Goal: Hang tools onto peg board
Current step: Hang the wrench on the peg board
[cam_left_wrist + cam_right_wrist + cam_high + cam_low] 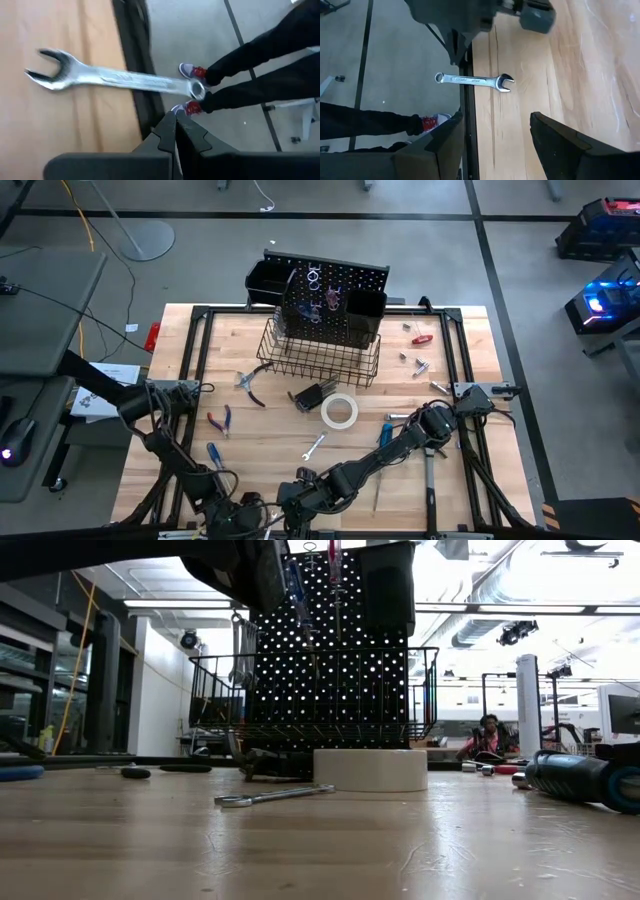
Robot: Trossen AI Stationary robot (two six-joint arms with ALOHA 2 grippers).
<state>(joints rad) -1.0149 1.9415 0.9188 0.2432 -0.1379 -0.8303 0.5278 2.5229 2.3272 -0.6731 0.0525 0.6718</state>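
A silver wrench [120,80] [472,80] lies across the table's near edge, with its open end over the wood and its ring end past the black frame. My left gripper [173,114] is shut, and its tips stand just short of the ring end [195,90] with a narrow gap showing. My right gripper [495,132] is open and hovers above the same wrench, fingers either side of the view. Both grippers sit at the table's near edge [270,510]. The peg board [335,300] [330,660] stands upright at the far side with tools hung on it.
On the table lie a white tape roll [340,411] [370,770], a small wrench [314,446] [270,796], red-handled pliers [250,385], a blue screwdriver [385,433] and a red one [420,338]. The wire basket [320,360] juts from the board. A person's legs [260,55] stand beside the near edge.
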